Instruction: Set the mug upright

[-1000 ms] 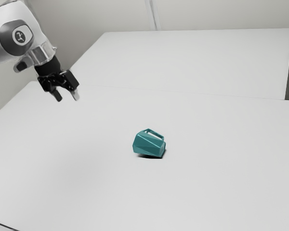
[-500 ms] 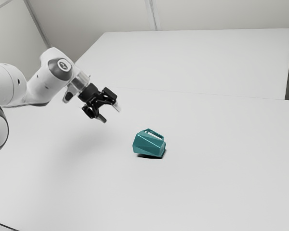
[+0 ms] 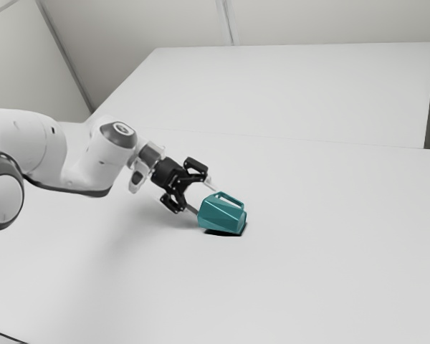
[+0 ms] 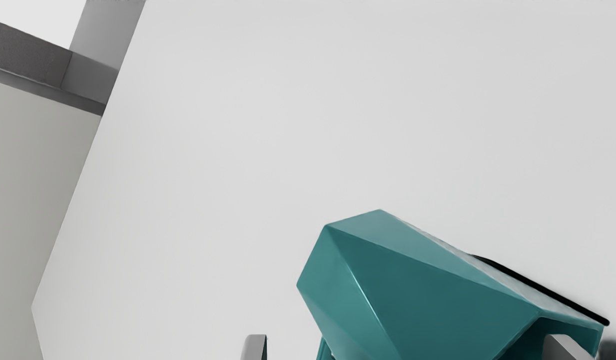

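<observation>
In the exterior view, the gripper [image 3: 202,198] stands open right beside the teal faceted mug [image 3: 222,213], on its side toward the exterior view's left. The mug lies on its side on the white table, its handle facing up. From the wrist view, the mug [image 4: 412,285] lies largely between the widely parted fingertips of the gripper [image 4: 407,347]. One fingertip overlaps the mug's dark opening; a gap separates the other from the mug. Whether either finger touches it I cannot tell.
The white table [image 3: 330,258] spreads around the mug, with a straight edge toward the exterior view's far right. A large white panel [image 3: 287,93] lies beyond a thin seam. In the wrist view, the table's edge [image 4: 70,205] borders a grey-beige surface.
The arm has swung and come down toward the exterior view's right, bringing the open gripper from well away to right beside the mug. The mug has stayed where it lay.
</observation>
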`<state>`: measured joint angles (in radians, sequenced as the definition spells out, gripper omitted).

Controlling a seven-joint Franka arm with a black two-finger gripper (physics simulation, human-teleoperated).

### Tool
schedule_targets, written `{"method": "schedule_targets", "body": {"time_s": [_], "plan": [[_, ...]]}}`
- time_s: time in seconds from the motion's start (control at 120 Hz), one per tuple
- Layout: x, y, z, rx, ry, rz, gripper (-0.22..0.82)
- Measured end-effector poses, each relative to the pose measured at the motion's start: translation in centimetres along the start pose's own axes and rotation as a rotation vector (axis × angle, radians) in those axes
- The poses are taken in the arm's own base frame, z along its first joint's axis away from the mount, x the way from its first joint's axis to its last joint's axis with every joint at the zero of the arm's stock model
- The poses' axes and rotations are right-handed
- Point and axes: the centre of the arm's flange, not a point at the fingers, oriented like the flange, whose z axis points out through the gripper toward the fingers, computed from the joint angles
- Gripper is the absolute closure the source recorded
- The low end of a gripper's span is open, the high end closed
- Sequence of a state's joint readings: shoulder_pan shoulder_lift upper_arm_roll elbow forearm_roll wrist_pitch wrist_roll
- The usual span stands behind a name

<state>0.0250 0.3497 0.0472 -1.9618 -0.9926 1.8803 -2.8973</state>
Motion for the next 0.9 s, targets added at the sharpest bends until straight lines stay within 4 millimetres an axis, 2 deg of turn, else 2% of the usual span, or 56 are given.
{"method": "schedule_targets", "body": {"time_s": [0.258, 0.3, 0.442, 0.567, 0.675, 0.775, 0.9], "plan": [[0.2, -0.8, 1.7, 0.013, 0.01, 0.003, 0.01], [0.2, -0.9, 2.0, 0.008, 0.011, 0.007, 0.09], [0.2, -1.0, 2.2, -0.008, 0.009, 0.015, 0.45], [0.2, -1.2, 2.2, -0.012, 0.004, 0.022, 0.63], [0.4, -2.4, 1.5, -0.028, -0.008, 0.052, 0.71], [0.9, -4.7, 0.2, -0.067, -0.025, 0.118, 0.74], [1.3, -5.7, -0.3, -0.099, -0.033, 0.153, 0.76]]}}
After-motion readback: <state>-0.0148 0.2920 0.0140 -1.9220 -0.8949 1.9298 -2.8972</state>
